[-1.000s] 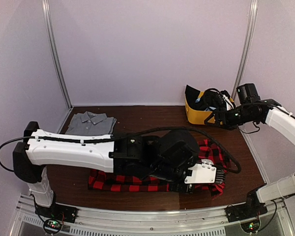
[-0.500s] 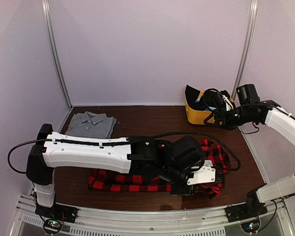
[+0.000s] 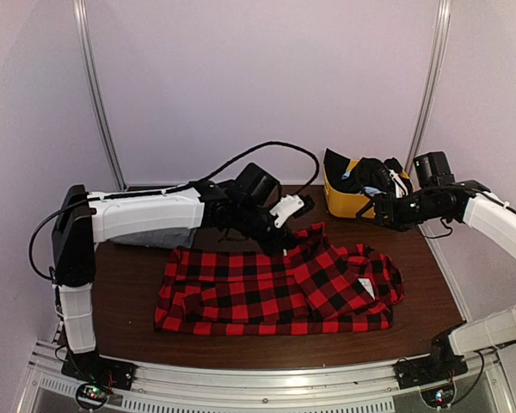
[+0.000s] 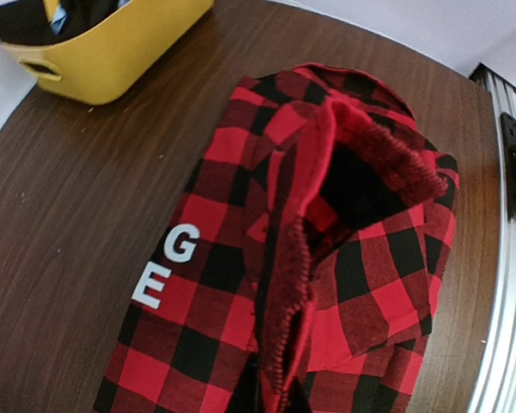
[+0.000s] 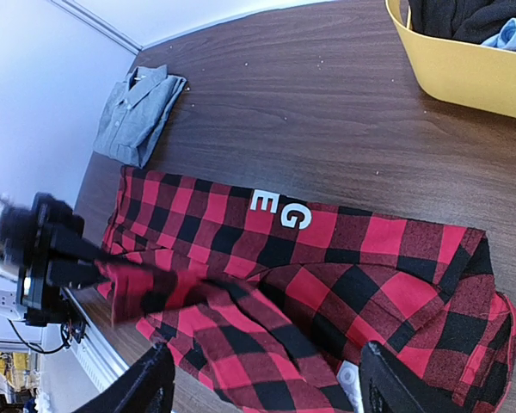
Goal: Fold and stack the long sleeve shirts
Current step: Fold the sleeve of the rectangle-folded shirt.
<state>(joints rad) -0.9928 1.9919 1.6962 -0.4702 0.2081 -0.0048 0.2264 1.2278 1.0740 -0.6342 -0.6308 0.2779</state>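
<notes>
The red-and-black flannel shirt (image 3: 275,292) lies spread across the near half of the table, with white letters on it (image 4: 166,262). My left gripper (image 3: 285,234) is shut on a fold of it (image 4: 279,344) and holds that fold raised above the shirt's far edge; the fingers are mostly hidden by cloth. The grey collared shirt (image 5: 138,112) lies folded at the far left, largely hidden behind my left arm in the top view (image 3: 138,238). My right gripper (image 5: 265,366) is open and empty, high above the flannel's right part, next to the bin (image 3: 367,212).
A yellow plastic bin (image 3: 344,202) with dark and blue clothes stands at the far right, also in the right wrist view, but at the far left in the left wrist view (image 4: 112,52). Bare brown table (image 3: 241,194) lies behind the flannel. Purple walls enclose the table.
My left arm has swung from the near right of the flannel to the far middle, carrying a fold of cloth up and back. The flannel now shows wider. The right arm has barely moved.
</notes>
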